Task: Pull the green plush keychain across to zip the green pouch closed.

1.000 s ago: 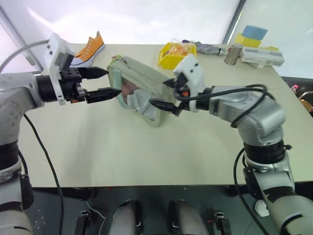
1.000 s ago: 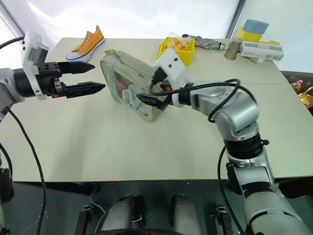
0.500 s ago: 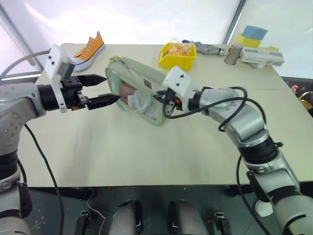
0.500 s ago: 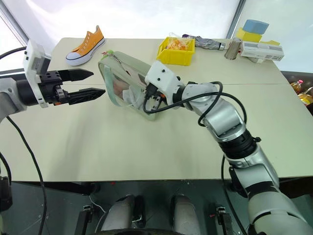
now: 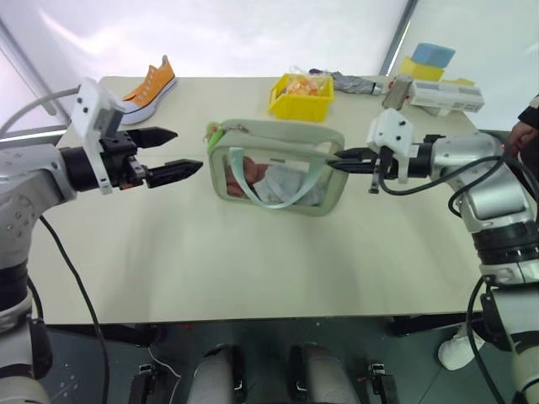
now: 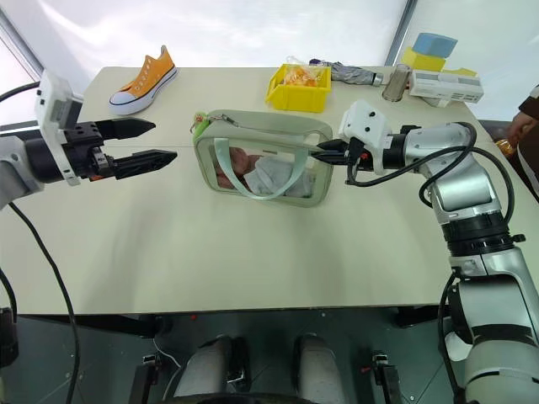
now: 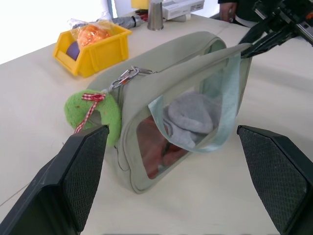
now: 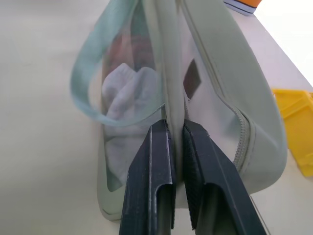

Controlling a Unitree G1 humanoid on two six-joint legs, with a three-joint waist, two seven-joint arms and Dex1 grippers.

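The green pouch (image 5: 274,164) stands on its long edge mid-table, its clear window and strap loop (image 5: 269,198) facing me. The green plush keychain (image 5: 213,133) hangs at the pouch's upper left corner, clipped to the zipper pull (image 7: 124,78). My right gripper (image 5: 330,162) is at the pouch's right end. Its fingers (image 8: 151,161) are pinched shut on the edge seam. My left gripper (image 5: 187,150) hovers open a short way left of the keychain, touching nothing.
A yellow bin (image 5: 301,97) with orange contents stands behind the pouch. An orange sneaker (image 5: 152,80) lies at the back left. At the back right are a metal can (image 5: 396,91), a white box (image 5: 446,94) and sponges (image 5: 434,59). A person's hand (image 5: 526,126) is at the right edge.
My right gripper closed on the pouch's right end and swung right, turning the pouch from a diagonal to broadside. The left gripper stayed open in place.
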